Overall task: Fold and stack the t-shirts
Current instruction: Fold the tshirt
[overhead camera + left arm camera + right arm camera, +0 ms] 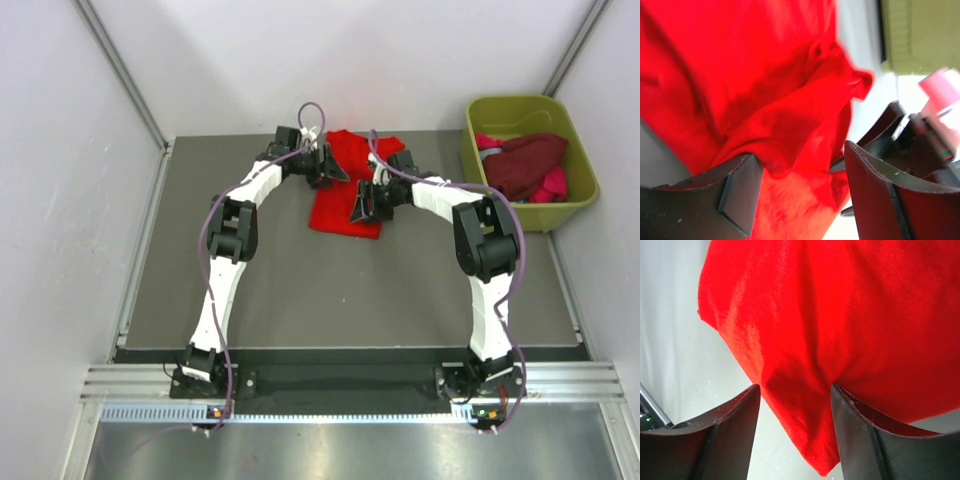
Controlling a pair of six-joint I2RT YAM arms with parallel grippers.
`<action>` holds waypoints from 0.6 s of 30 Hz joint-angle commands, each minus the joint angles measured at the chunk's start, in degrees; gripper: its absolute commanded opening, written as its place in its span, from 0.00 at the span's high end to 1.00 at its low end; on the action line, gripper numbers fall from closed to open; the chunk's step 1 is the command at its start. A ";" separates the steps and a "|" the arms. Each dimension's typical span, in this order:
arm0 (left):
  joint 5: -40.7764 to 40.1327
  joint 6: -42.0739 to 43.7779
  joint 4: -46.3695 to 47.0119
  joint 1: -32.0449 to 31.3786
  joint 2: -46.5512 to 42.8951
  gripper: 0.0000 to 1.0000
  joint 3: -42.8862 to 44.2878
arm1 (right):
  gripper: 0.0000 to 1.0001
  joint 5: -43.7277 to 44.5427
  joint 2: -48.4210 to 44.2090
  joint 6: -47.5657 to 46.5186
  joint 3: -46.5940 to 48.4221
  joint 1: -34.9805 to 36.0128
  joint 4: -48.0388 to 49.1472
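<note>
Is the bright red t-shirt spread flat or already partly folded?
Partly folded: the bright red t-shirt lies as a narrow, rumpled strip on the table, creases bunched between both arms' jaws.

Under my arms lies a flat dark grey table with pale walls around it. Directly on it, toward the far middle, I see a large bright red cloth t-shirt, rumpled and partly doubled over. At the far right corner sits an olive-green plastic tub; I think it rests on the table's edge, though its base is hard to see.
</note>
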 commanded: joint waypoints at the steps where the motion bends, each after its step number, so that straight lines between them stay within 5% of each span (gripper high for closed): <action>1: -1.77 -3.58 10.91 0.43 -2.68 0.30 4.61 | 0.41 1.51 -0.07 -2.30 0.41 0.73 -0.74; 8: -9.33 -4.75 19.10 1.84 -3.66 0.28 7.77 | 0.40 2.92 -0.33 -3.18 0.06 1.08 -0.74; 14: -10.39 1.40 7.52 2.80 -6.90 0.27 4.97 | 0.40 4.59 -2.43 -4.14 -0.20 0.82 -0.91; 18: -14.70 6.84 -2.33 3.60 -20.40 0.20 -7.05 | 0.39 4.95 -10.06 -0.99 -1.96 -1.72 -1.09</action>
